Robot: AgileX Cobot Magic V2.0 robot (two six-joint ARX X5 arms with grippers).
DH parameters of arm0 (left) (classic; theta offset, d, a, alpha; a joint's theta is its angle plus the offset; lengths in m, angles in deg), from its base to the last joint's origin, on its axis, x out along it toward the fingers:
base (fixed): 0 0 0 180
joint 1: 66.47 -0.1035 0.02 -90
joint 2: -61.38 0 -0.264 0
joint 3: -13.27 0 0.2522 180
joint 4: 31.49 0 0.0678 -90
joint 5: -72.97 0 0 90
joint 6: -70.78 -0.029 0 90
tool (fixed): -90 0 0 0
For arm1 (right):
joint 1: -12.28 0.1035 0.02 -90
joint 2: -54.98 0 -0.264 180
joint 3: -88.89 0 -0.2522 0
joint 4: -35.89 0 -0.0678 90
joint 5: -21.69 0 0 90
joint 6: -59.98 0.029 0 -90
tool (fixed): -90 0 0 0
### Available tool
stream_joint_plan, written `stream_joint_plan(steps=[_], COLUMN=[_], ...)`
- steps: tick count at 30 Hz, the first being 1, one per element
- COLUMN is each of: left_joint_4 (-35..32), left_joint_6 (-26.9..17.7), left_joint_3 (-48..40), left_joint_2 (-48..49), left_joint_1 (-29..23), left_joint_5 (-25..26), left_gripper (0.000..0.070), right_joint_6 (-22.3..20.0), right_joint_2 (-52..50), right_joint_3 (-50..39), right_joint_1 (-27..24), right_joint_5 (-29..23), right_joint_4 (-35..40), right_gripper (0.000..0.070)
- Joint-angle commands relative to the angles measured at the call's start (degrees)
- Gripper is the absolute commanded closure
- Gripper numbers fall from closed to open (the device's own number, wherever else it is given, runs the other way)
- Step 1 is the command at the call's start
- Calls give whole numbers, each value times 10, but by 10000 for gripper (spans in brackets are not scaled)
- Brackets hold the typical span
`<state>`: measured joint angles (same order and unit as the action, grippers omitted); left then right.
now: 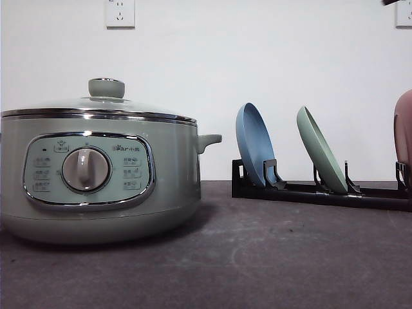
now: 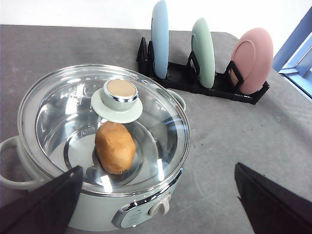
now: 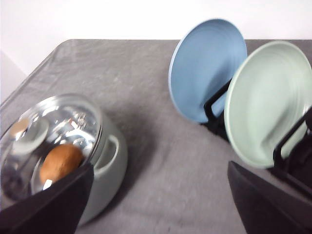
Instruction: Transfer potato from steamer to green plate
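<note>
The steamer [image 1: 96,174] stands on the left of the grey table [image 1: 270,257], its control panel and round dial [image 1: 85,169] facing the near edge and its side handle [image 1: 209,140] pointing right. The glass lid [image 2: 105,126] sits closed on it, the knob [image 2: 120,93] at its centre. Through the glass, in the left wrist view, the potato [image 2: 115,147] lies on the shiny metal floor of the steamer, just nearer than the knob; the right wrist view also catches the potato [image 3: 60,162] under the lid.

To the right and farther back, a black rack [image 1: 322,190] holds three plates on edge. The blue plate [image 1: 254,145] stands in the leftmost slot, the green plate [image 1: 322,151] in the next slot to its right, and the pink plate [image 2: 251,58] in the rightmost slot; in the front view the pink plate [image 1: 404,129] is cut by the frame's right edge. The plates are apart from one another and lean the same way. The rack is well apart from the steamer.

The left gripper [image 2: 161,204] hangs above the near side of the steamer with its jaws spread wide and nothing between them. The right gripper [image 3: 161,204] hangs high up on the right, its jaws likewise wide apart and holding nothing. A white wall with a socket [image 1: 120,13] stands behind.
</note>
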<state>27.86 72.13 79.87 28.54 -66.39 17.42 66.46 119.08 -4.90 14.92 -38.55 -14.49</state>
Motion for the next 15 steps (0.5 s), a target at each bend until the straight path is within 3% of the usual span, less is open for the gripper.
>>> stream_joint_plan(steps=[1, 15], left_joint_4=[-6, -5], left_joint_6=[-7, -7], left_joint_3=[11, 11], left_joint_2=[-2, -2], left_joint_1=[1, 0], left_joint_5=[2, 2], left_gripper=[65, 65], right_joint_6=[9, 21], right_joint_2=[44, 293], right_joint_3=[38, 229], right_joint_1=[3, 7], right_joint_5=[-2, -17], right_joint_4=[6, 12], right_gripper=[159, 159])
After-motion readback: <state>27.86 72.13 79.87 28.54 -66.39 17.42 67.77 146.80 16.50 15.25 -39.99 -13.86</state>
